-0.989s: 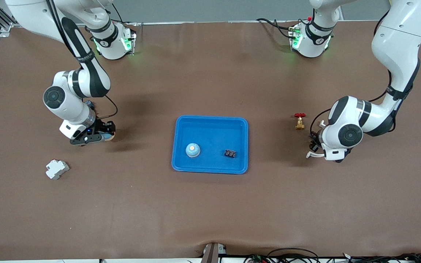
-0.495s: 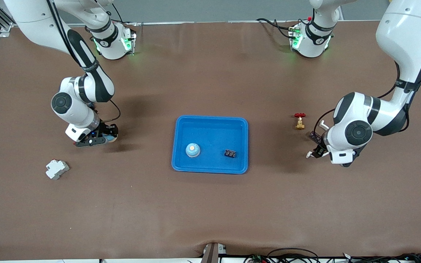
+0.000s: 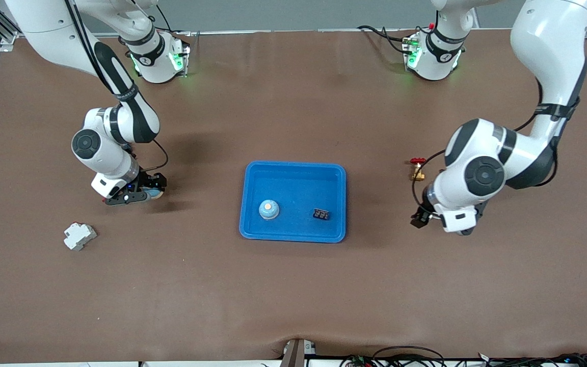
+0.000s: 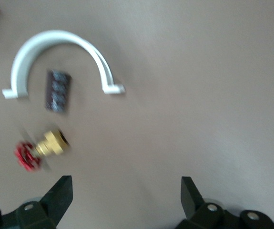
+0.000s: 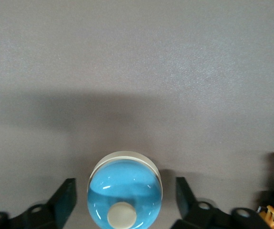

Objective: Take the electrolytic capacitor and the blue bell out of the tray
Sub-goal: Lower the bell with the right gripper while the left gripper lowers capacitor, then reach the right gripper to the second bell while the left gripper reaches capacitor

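Observation:
My right gripper (image 3: pixel 138 194) is low at the table toward the right arm's end, open. Its fingers (image 5: pixel 64 196) stand on either side of a blue dome bell (image 5: pixel 125 185) with a pale button, with a gap on each side. The bell peeks out beside the hand in the front view (image 3: pixel 156 193). My left gripper (image 3: pixel 420 219) is open and empty (image 4: pixel 125 185) high over the table near the valve. A small dark capacitor (image 4: pixel 58 90) lies on the table beside a white curved clip (image 4: pixel 60 40). The left arm hides both in the front view.
A second blue bell (image 3: pixel 268 209) and a small black part (image 3: pixel 321 214) lie in the tray. A brass valve with a red handwheel (image 3: pixel 417 171) stands by the left hand and shows in the left wrist view (image 4: pixel 41 150). A white block (image 3: pixel 79 236) lies nearer the front camera than the right gripper.
The left arm's hand has swung toward the tray and now covers the white clip and the dark piece. The right hand shifted slightly toward the tray, then held still.

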You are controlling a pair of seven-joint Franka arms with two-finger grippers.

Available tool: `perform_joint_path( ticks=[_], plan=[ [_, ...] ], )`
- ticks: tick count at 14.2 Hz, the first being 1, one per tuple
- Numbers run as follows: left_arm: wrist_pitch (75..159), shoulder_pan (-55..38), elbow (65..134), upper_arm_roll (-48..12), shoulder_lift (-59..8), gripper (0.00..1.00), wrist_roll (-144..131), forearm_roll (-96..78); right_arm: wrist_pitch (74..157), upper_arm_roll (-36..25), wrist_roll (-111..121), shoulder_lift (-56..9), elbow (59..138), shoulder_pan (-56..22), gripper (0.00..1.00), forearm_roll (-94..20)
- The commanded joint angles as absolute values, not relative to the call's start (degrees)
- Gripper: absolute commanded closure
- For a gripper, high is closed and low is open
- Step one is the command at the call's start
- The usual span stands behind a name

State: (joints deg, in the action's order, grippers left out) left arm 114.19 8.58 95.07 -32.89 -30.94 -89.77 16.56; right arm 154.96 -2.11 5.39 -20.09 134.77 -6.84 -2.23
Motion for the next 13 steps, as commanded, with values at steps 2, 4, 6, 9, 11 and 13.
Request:
perform_joint_path(
  ticks=[2,4,6,9,11,13],
  plan=[
    [113.3,3.0,88.4,-33.0,-36.5,0.00,-99.8,15.8,150.4,-0.8,5.1,-17.4,133.0,-6.9,0.00,-2.7],
    [113.8,-0.1,85.4,-32.9,-39.0,0.00,-104.4,15.9,144.2,-0.8,-0.4,-16.1,129.8,-8.8,0.00,-2.8],
    [115.7,-3.6,82.9,-32.4,-41.1,0.00,-109.4,16.2,140.0,-0.8,-7.5,-15.6,126.4,-12.1,0.00,-2.8],
    [121.4,-6.1,82.4,-32.3,-42.9,0.00,-114.6,16.3,138.0,-0.8,-21.8,-16.3,120.8,-19.2,0.00,-2.8],
    [124.4,-8.8,82.4,-30.9,-43.9,0.00,-117.4,16.4,137.9,-0.9,-29.8,-18.2,116.6,-23.9,0.00,-2.8],
    [126.0,-13.6,82.4,-26.7,-44.6,0.00,-119.2,16.3,137.8,-0.9,-35.6,-22.0,111.7,-26.5,0.00,-2.8]
  ],
)
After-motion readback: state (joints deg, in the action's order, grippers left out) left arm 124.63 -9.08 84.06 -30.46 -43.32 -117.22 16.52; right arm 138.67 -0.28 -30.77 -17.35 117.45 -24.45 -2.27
